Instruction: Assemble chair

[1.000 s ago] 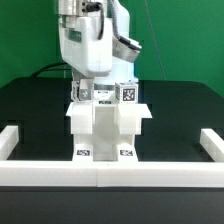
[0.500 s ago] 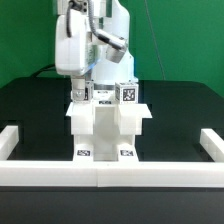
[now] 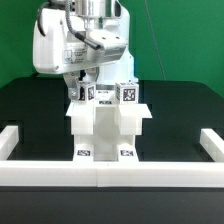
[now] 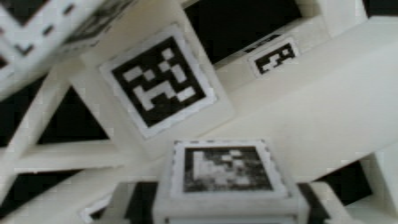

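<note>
The chair (image 3: 106,122) stands on the black table (image 3: 35,105), near the middle of the scene and close to the near side. Its base touches the white rail (image 3: 110,175) that runs along the near edge of the table. The rail has short raised ends at the exterior view's left and right. The chair is made from chunky white blocks. Two square black-and-white tags sit low on its front, and more tags are on its upper part, where the pieces rise toward the far side.

The robot arm (image 3: 70,45) hangs above the far, upper part of the chair, a little toward the exterior view's left. Its white body is above the top of the chair there. The gripper (image 3: 83,82) is low, just at the tagged upper pieces. In the exterior view its fingers show below the arm, at the left upper tagged piece. The jaws are partly open. They clamp a small tagged part of the chair.

The wrist view is very close on the chair: white bars cross in it, and three tags are seen, one large, one small, one blurred.
</note>
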Controlling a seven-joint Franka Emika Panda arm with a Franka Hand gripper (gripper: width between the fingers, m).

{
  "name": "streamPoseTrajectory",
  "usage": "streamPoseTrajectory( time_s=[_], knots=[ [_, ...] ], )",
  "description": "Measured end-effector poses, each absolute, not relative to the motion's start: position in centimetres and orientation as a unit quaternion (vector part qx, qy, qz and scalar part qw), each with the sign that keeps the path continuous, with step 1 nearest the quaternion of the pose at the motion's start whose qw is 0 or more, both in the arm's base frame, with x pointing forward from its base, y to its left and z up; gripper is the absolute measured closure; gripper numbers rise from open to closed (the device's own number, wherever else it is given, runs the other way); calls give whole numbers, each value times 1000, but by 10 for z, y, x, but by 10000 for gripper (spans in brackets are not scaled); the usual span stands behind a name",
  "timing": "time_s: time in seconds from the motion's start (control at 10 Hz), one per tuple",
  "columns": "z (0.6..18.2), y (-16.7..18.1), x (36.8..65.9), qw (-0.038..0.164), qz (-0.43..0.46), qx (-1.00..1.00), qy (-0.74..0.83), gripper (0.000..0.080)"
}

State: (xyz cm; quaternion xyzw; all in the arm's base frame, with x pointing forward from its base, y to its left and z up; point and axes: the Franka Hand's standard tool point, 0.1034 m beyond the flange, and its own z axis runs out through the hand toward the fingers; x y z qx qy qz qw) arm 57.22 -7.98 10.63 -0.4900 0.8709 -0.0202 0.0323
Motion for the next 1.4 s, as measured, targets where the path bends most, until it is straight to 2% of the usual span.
streamPoseTrajectory(
  time_s=[0.2, 0.3, 0.4, 0.5, 0.6, 1.1, 1.4],
  knots=[
    [106, -80, 572, 32, -19, -484, 874, 521],
    [105, -80, 572, 32, -20, -489, 872, 314],
    [105, -79, 572, 31, -19, -501, 865, 314],
    [106, -77, 573, 30, -14, -514, 857, 189],
    [107, -77, 574, 30, -16, -543, 839, 158],
    [106, -79, 573, 26, -22, -692, 721, 151],
    [107, -79, 573, 8, -27, -776, 631, 151]
  ],
)
